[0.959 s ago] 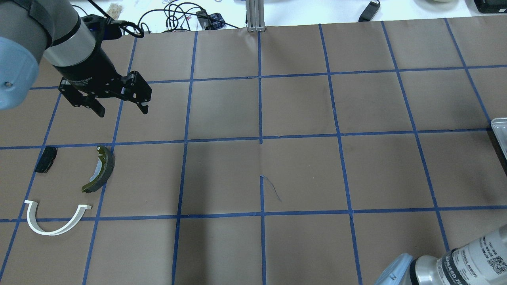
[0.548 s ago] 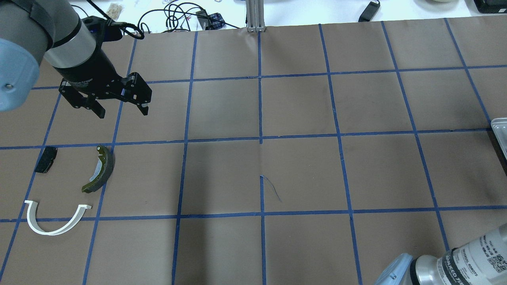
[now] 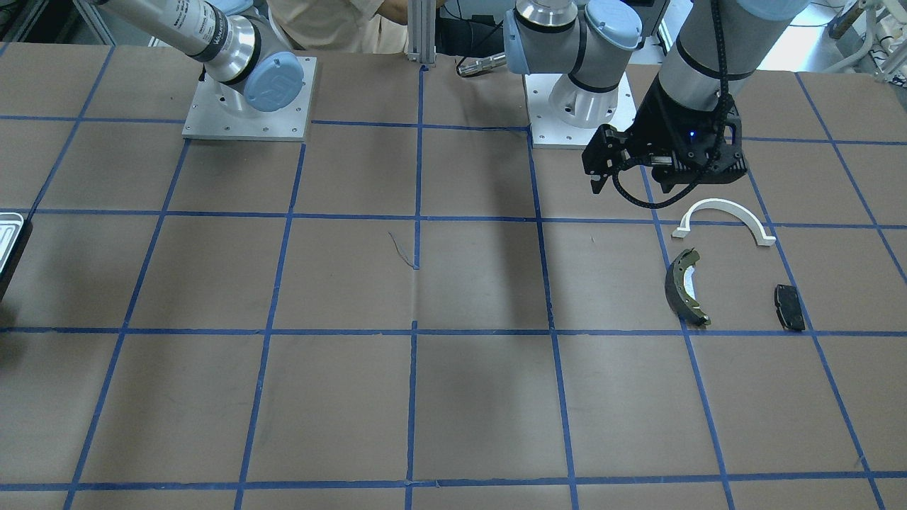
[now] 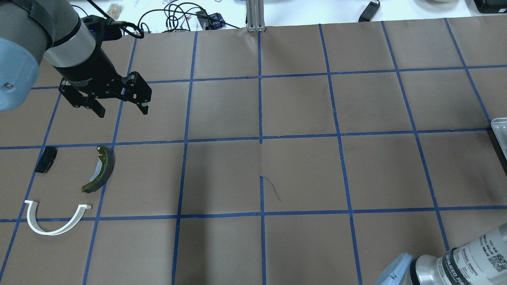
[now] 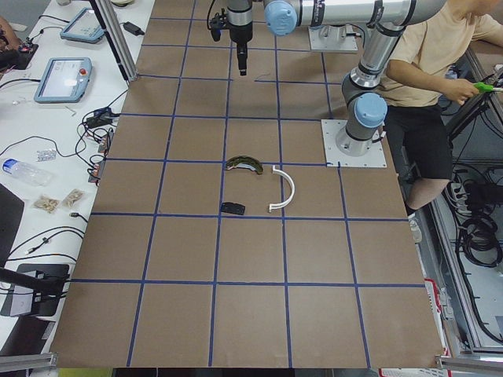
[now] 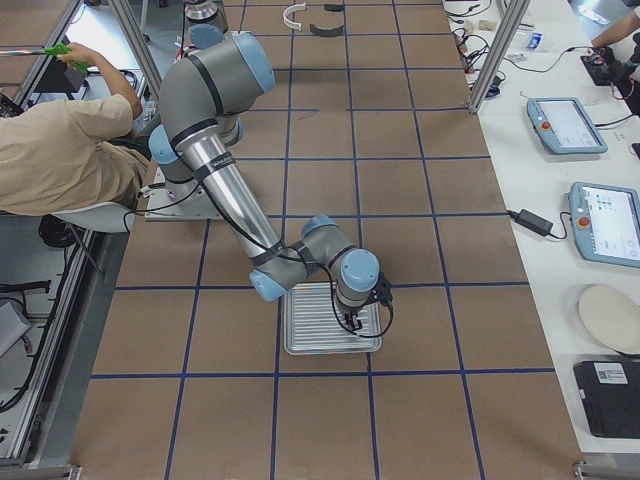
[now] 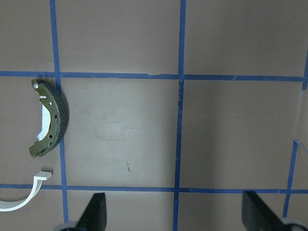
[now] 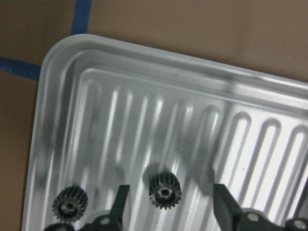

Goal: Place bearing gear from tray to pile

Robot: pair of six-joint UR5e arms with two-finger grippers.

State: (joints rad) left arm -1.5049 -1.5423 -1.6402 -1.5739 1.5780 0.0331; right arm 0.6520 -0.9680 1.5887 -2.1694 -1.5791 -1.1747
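Observation:
In the right wrist view my right gripper [image 8: 171, 204] is open low over the silvery ridged tray [image 8: 144, 72]. Its two fingers stand either side of a small dark bearing gear [image 8: 164, 191] without touching it. A second gear [image 8: 70, 202] lies to its left. The exterior right view shows this gripper [image 6: 352, 318] over the tray [image 6: 300, 345]. My left gripper [image 4: 121, 109] is open and empty, hovering beyond the pile: a brake shoe [image 4: 107, 166], a black pad [image 4: 45, 159] and a white arch [image 4: 49, 233].
The table is brown paper with a blue tape grid. Only the tray's edge [image 4: 500, 130] shows at the overhead view's right side. Cables [image 4: 178, 16] and a metal post [image 4: 255, 16] lie at the far edge. A person sits behind the robot [image 6: 60, 150].

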